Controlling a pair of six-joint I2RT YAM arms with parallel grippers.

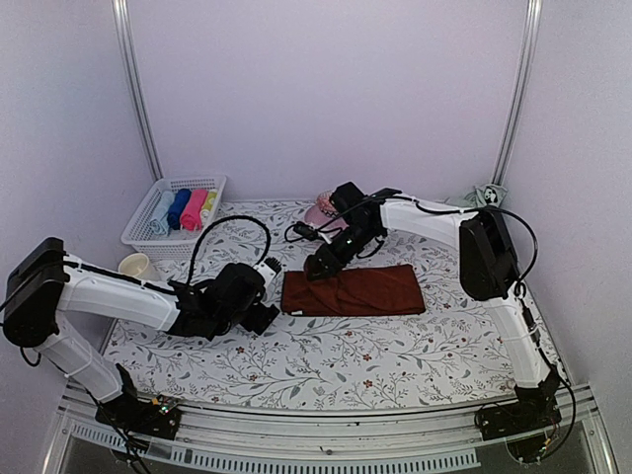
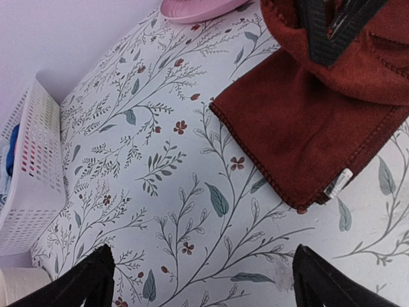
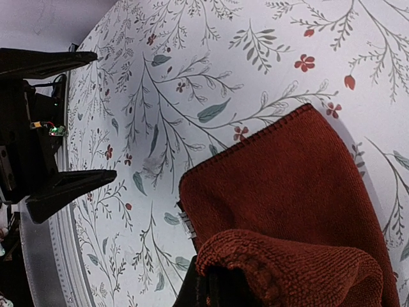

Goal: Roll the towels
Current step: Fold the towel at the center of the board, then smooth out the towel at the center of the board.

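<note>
On the left, a white basket [image 1: 173, 212] is holding rolled cloths in several colours, with a cup [image 1: 133, 265] sitting just beside it on the flower-covered desk [image 1: 326, 365]. The left end effector [image 1: 271, 294] is hanging released, its fingers wide apart and gripping nothing, just beside the left short edge of the dark red-brown towel [image 1: 360, 292]. The right end effector [image 1: 315, 268] is clenched on that same left end, pinching a bunched fold of cloth and lifting it off the layer beneath, as the right wrist view is showing. The rest of the towel is lying folded into a long strip across the middle of the desk. A pale green towel [image 1: 483, 195] is waiting at the back right corner, well apart from both arms. Rolling of the first towel appears to be only beginning, with the lifted end being turned over to start the coil. The next move is calling for the pinched edge to be let go by the right end effector, the free end effector perhaps steadying the cloth against sliding
</note>
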